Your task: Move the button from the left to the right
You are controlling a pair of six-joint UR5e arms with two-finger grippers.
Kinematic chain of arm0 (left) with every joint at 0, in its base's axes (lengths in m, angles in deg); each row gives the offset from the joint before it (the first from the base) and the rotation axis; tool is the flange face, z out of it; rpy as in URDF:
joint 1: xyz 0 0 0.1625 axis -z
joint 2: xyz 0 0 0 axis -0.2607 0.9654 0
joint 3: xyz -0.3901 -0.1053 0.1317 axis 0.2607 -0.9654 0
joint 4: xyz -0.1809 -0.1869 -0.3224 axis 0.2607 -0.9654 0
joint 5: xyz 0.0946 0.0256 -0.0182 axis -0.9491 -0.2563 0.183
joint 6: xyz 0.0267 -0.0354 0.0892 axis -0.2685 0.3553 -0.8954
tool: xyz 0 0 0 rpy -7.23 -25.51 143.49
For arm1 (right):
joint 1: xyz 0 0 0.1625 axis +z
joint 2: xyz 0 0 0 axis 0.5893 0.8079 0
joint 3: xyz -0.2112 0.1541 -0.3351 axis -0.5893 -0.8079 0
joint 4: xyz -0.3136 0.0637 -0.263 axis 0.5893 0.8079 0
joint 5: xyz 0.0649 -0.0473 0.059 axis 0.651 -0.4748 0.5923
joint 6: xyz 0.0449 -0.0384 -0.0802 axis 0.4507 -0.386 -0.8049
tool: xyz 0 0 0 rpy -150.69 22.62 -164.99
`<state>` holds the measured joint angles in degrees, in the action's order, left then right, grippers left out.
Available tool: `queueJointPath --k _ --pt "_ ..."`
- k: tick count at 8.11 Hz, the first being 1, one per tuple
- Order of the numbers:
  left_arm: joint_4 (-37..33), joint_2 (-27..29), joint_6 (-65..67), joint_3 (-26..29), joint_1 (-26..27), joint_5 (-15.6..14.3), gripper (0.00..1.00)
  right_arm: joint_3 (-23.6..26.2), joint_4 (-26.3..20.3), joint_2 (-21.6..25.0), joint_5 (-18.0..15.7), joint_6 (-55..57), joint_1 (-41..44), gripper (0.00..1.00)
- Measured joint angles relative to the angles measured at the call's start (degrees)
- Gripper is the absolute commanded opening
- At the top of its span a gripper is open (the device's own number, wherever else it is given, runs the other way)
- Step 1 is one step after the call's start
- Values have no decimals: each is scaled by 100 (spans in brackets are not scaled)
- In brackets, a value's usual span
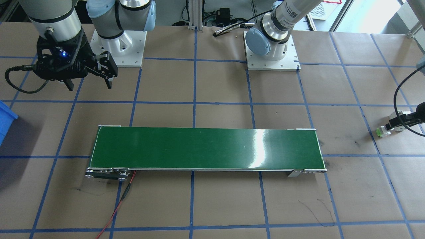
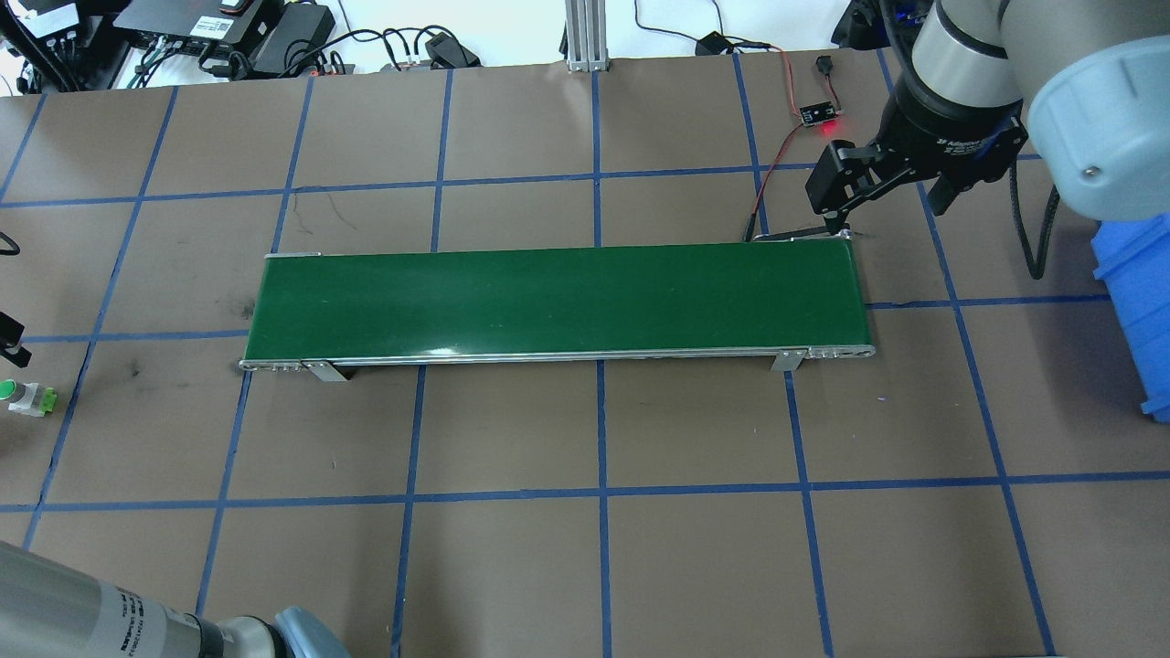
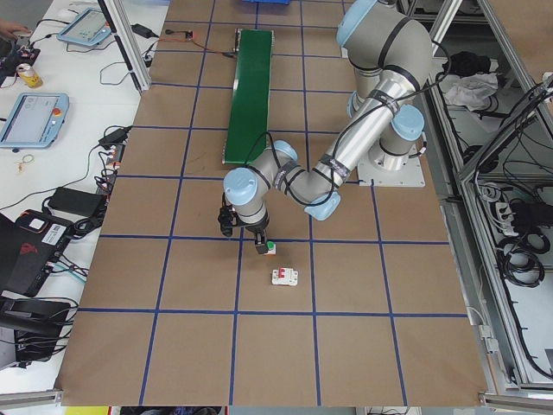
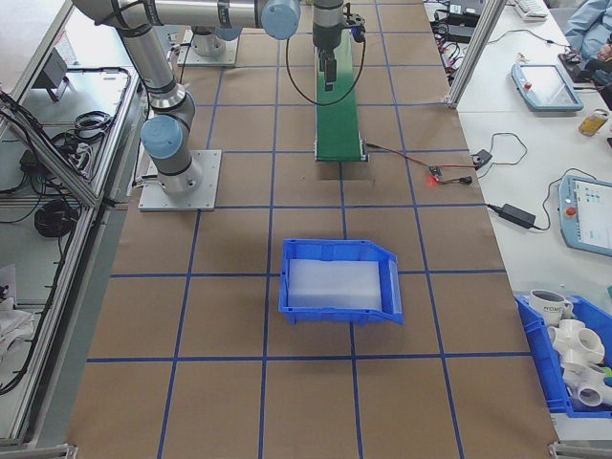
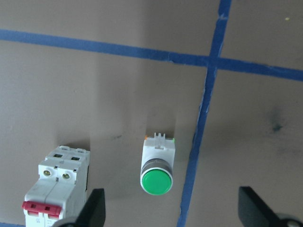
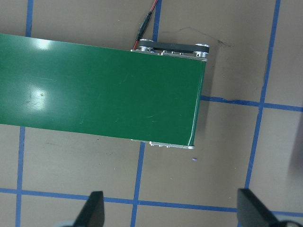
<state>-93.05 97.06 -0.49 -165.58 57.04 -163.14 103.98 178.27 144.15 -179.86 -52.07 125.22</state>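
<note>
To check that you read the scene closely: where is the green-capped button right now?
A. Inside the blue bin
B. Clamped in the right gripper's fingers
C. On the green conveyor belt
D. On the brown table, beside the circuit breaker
D: the left wrist view shows the button lying on the table paper beside the circuit breaker, untouched.

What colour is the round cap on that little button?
Glossy green; the button shows best in the left wrist view.

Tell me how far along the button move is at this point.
Nothing is done yet: the small green-capped push button with a white body lies on the brown paper at the robot's left, beside the white circuit breaker with a red mark. In hand: the left tool hovers open above it, not gripping. Left: grasping, carrying it across, releasing. The right tool waits open over the long green conveyor belt, which is empty.
</note>
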Motion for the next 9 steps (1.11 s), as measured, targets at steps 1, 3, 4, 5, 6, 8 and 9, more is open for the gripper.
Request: queueJointPath --k 1,3,4,5,6,8,9 --pt "12 92 1 -2 0 -267 100 4 4 0 3 -2 0 100" --pt "37 283 9 -5 0 -453 100 7 7 0 4 -6 0 100" --pt "71 373 12 -15 0 -469 100 7 11 0 5 -5 0 100" --pt "132 453 14 -37 0 -474 100 7 14 0 5 -4 0 100" --pt "221 526 14 -70 0 -476 100 8 18 0 5 -7 0 100" --pt "420 626 15 -144 0 -473 99 12 21 0 5 -10 0 100" --pt "507 651 14 -169 0 -467 96 13 23 0 5 -8 0 100"
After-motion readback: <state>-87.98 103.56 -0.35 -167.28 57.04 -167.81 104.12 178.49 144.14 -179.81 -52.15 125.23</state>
